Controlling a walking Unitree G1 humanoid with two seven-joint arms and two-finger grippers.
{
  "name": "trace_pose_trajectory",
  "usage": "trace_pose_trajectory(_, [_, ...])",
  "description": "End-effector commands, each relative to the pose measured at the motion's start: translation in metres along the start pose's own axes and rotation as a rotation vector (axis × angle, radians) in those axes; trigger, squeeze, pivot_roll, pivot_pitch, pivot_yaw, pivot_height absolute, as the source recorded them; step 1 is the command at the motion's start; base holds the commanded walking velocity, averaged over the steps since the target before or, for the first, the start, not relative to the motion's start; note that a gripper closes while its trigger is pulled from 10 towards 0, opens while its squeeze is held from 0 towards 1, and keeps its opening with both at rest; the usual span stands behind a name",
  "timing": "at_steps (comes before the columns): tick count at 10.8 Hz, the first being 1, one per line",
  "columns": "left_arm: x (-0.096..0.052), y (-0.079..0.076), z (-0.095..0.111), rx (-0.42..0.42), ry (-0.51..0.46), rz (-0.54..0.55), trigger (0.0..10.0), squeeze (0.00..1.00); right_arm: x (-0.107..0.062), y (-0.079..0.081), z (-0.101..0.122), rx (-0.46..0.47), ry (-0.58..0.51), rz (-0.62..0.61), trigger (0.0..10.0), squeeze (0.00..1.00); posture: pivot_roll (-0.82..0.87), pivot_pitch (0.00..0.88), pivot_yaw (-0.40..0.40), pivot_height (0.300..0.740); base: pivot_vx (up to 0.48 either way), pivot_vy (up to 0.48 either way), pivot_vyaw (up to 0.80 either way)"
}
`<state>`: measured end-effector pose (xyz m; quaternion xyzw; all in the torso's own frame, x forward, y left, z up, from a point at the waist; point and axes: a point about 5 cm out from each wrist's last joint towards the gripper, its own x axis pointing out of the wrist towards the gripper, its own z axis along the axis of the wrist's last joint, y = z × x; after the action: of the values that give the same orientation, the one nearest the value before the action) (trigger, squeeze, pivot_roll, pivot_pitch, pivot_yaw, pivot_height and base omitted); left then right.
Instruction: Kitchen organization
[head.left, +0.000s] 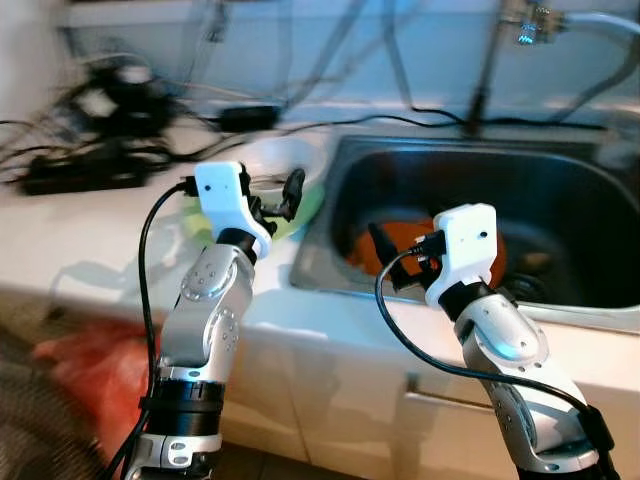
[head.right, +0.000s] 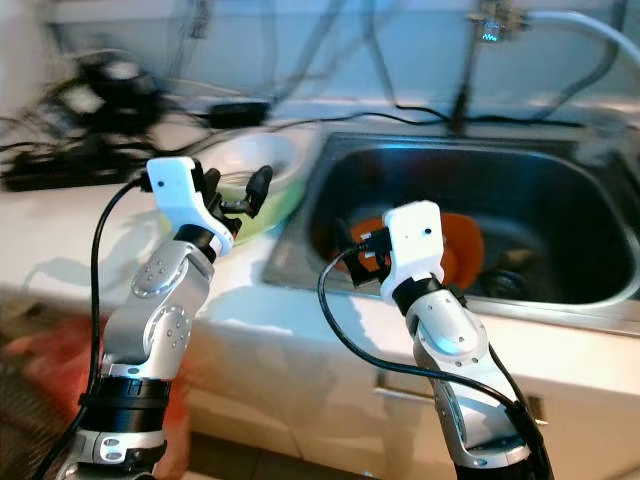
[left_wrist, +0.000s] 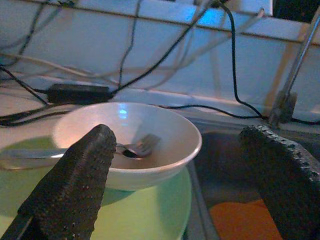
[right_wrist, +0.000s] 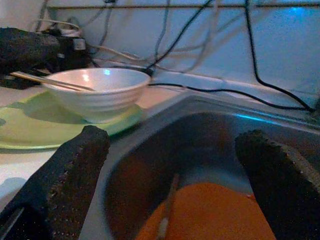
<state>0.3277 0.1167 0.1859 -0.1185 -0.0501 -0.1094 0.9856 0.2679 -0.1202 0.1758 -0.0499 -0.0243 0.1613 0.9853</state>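
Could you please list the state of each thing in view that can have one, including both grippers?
Left gripper: open, empty, before the bowl.
Right gripper: open, empty, over the sink.
White bowl: upright on the green plate, fork inside.
Fork: resting in the bowl.
Green plate: flat on the counter beside the sink.
Orange plate: lying in the sink.
Sink: no water running.

Motion blur is smearing both eye views, so the cables and black boxes on the counter are running into one dark tangle. A reddish shape by the floor is staying too blurred to identify. The right arm is covering part of the orange plate in the sink. The fork in the white bowl is lying partly behind a left finger. The tap is getting cut by the top edge.
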Motion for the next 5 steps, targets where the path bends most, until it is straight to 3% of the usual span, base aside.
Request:
trace_pose_trajectory(1, [-0.001, 0.001, 0.003, 0.009, -0.001, 0.002, 10.0, 0.00, -0.001, 0.003, 0.003, -0.001, -0.013, 0.014, 10.0, 0.00, -0.11, 0.000, 0.105, 0.740, 0.000, 0.000, 0.00])
trace_pose_trajectory(3, [-0.002, 0.002, 0.002, 0.016, 0.007, 0.013, 10.0, 0.00, -0.002, 0.004, 0.003, 0.003, -0.011, 0.025, 10.0, 0.00, -0.11, 0.000, 0.105, 0.740, 0.000, 0.000, 0.00])
trace_pose_trajectory(5, [-0.001, 0.019, -0.002, 0.065, 0.039, 0.125, 10.0, 0.00, -0.004, 0.010, 0.004, 0.023, -0.012, 0.089, 10.0, 0.00, -0.11, 0.000, 0.104, 0.740, 0.000, 0.000, 0.00])
